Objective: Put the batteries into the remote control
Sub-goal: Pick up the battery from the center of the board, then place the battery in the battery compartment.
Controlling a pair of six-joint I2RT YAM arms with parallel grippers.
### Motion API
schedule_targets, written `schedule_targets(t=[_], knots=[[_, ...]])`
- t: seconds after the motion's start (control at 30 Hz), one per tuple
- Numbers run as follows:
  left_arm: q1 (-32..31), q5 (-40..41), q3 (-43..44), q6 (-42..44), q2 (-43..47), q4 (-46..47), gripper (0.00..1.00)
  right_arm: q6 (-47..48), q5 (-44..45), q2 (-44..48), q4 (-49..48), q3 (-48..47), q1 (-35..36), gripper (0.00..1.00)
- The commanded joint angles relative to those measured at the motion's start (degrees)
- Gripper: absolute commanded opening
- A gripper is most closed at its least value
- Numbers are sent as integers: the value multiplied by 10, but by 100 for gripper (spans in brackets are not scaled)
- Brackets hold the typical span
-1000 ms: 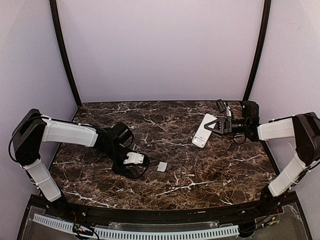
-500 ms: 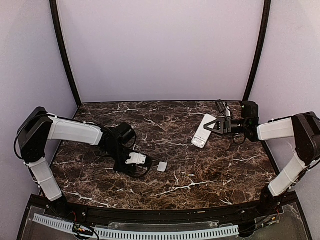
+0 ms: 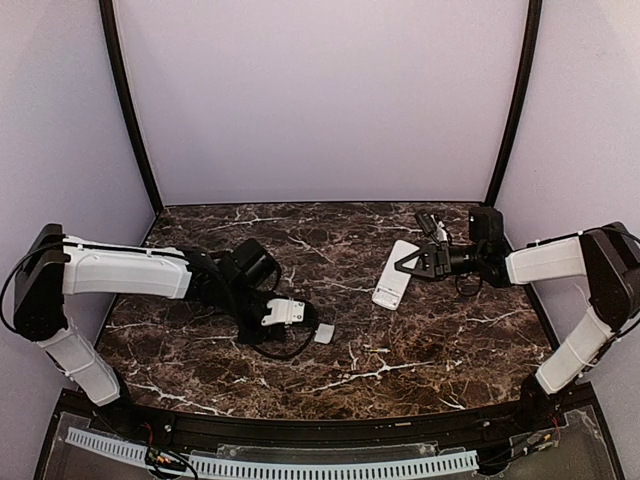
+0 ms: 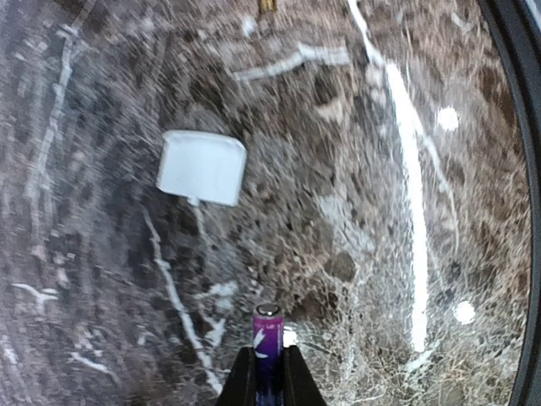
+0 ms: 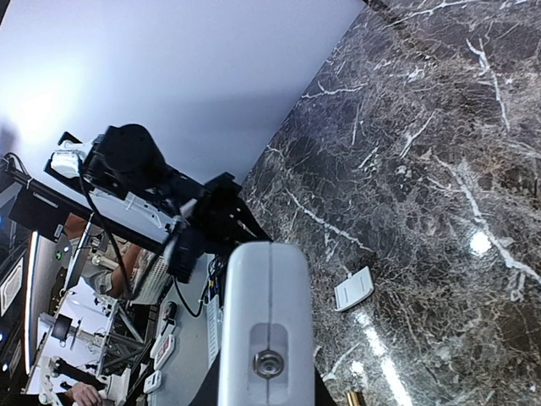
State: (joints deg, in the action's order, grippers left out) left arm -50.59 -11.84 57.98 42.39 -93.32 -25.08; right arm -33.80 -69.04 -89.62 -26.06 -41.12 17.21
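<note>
- Remote control (image 3: 388, 283), narrow edge showing in the wrist view, is clamped by the right pincer (image 3: 402, 267), well right of the white cover piece (image 3: 324, 333) lying on the counter (image 3: 450, 350).
- Battery (image 4: 268, 331), purple, is pinched endwise in the narrow left pincer (image 4: 269, 364), near the cover piece but apart from it.

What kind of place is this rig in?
Probably a lab robot cell: marble-look table boxed in by plain lilac walls, left arm and right arm mounted at its near edge, equipment clutter beyond.
</note>
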Motion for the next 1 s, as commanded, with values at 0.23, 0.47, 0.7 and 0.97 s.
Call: schedule_targets(t=[0.23, 0.47, 0.7, 0.97], knots=[[-111, 116, 189, -127, 56, -109, 0, -92, 49, -12, -37, 12, 105, 0], [-188, 209, 269, -115, -10, -197, 0, -157, 91, -42, -116, 30, 164, 0], [-225, 250, 304, -111, -49, -226, 0, -199, 118, -85, -165, 23, 199, 0], [-242, 292, 329, -109, -98, -248, 0, -228, 131, -110, -192, 7, 225, 0]])
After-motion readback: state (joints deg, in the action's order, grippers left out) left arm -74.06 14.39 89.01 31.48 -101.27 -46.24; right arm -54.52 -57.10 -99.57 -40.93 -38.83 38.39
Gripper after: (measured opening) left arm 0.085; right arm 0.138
